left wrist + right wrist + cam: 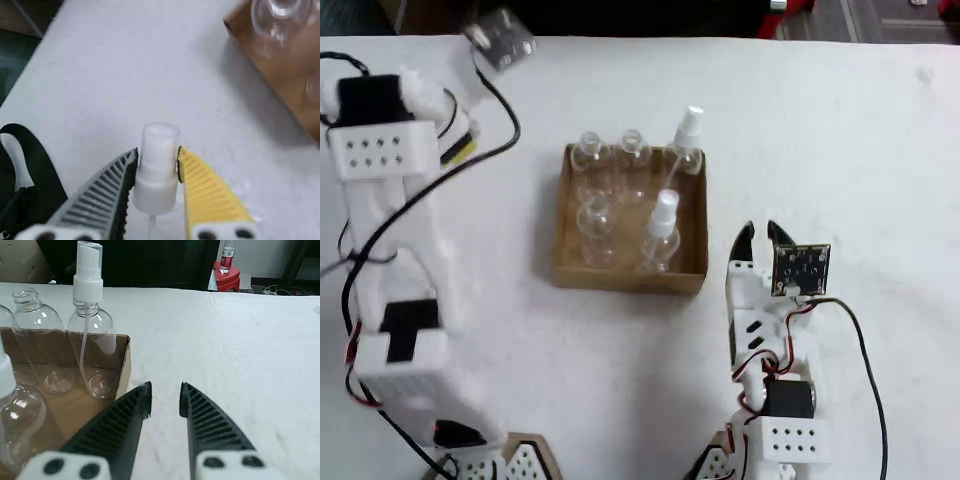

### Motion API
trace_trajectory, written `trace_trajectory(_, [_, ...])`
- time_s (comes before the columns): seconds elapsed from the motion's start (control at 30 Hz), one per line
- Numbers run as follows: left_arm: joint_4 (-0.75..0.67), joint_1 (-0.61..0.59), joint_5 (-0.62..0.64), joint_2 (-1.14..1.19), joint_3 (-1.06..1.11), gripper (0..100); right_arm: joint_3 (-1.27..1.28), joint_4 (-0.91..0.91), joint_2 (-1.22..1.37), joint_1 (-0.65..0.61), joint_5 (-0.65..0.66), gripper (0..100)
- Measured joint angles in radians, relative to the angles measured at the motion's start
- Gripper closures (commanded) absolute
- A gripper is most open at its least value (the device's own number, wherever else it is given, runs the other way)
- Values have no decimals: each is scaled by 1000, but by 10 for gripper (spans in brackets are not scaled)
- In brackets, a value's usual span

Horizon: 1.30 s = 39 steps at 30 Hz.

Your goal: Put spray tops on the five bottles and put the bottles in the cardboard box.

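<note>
Pinching a spray top [156, 175] between its fingers, your left gripper [157, 151] grips it; your right gripper's [165, 387] fingers stand spread, the box [124, 366] just beside one fingertip.

The high view looks straight down on the tabletop [840, 130] from well above, with the cardboard box [630, 278] near centre. The left wrist view sits close behind the left end effector [156, 155], facing steeply down; the right wrist view sits close behind the right end effector [165, 392], facing almost level across the tabletop. All three views share the cardboard box.
</note>
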Motion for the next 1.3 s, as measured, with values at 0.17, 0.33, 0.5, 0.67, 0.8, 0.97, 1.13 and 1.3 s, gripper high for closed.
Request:
trace_trajectory(0.17, [5,75,198,-147,-18,978,0,0,0,0,0,922])
trace_trajectory(0.33, [0,137,342,-296,-20,979,0,0,0,0,0,922])
trace_trajectory(0.5, [-14,229,568,-364,-20,979,0,0,0,0,0,922])
trace_trajectory(0.67, [-157,253,809,-364,-15,979,0,0,0,0,0,922])
trace_trajectory(0.8, [-333,295,933,-367,91,979,0,0,0,0,0,922])
trace_trajectory(0.97, [-598,367,961,-368,350,979,0,0,0,0,0,921])
trace_trajectory(1.13, [-904,411,962,-394,511,979,0,0,0,0,0,921])
trace_trajectory(1.3, [-1218,414,962,-330,640,979,0,0,0,0,0,921])
